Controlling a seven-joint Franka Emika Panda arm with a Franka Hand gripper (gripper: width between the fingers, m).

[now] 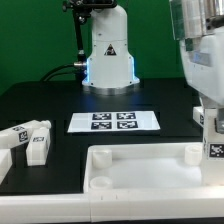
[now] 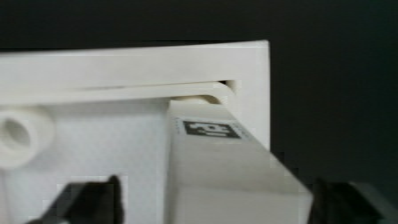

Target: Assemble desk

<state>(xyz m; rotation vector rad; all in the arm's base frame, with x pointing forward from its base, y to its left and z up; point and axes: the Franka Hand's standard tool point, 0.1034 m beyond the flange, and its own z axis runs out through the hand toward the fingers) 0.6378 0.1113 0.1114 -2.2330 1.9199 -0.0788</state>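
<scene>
In the exterior view the arm comes down from the upper corner on the exterior view's right, its wrist pointing straight down at the black surface (image 1: 40,100). The hand (image 1: 208,118) hangs upright over the corner of the desk top (image 1: 140,172) on the exterior view's right. Under it a leg (image 1: 213,140) stands upright at that corner, a black-and-white tag (image 1: 213,151) on its near face. The desk top lies flat near the front edge, rim upward. Three loose pieces sit together far to the exterior view's left, well apart from the top. The marker board (image 1: 113,121) lies between the desk top and the robot base (image 1: 107,55).

In the wrist view the camera looks down the leg (image 2: 231,170) onto the desk top (image 2: 107,85), where the leg's far end meets the rimmed corner. A round hole (image 2: 15,135) shows in the top beside it. The dark fingertips (image 2: 89,203) flank the leg on both sides. One seems to be against it and the other perhaps just off it, and the hand (image 2: 214,205) is opening, not pinching.
</scene>
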